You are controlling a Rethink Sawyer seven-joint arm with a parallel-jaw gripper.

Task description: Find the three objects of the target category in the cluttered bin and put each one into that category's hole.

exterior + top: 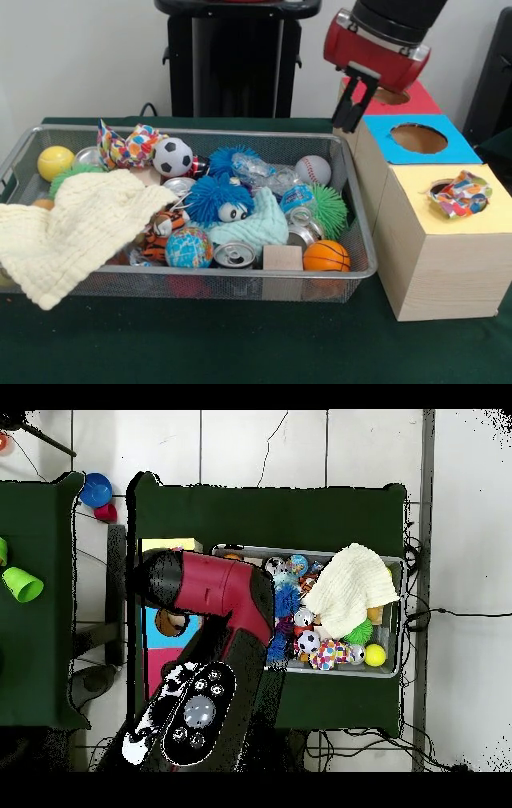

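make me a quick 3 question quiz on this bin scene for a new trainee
1. True or false: the colourful patterned bag sits in the hole of the yellow-topped box.
2. Which ball lies nearest the wooden block in the front view? A) yellow ball B) soccer ball C) basketball
3. What covers the left part of the wire bin in the front view?

Key
1. True.
2. C, the basketball sits right beside the block.
3. A cream knitted cloth, draped over the bin's front rim.
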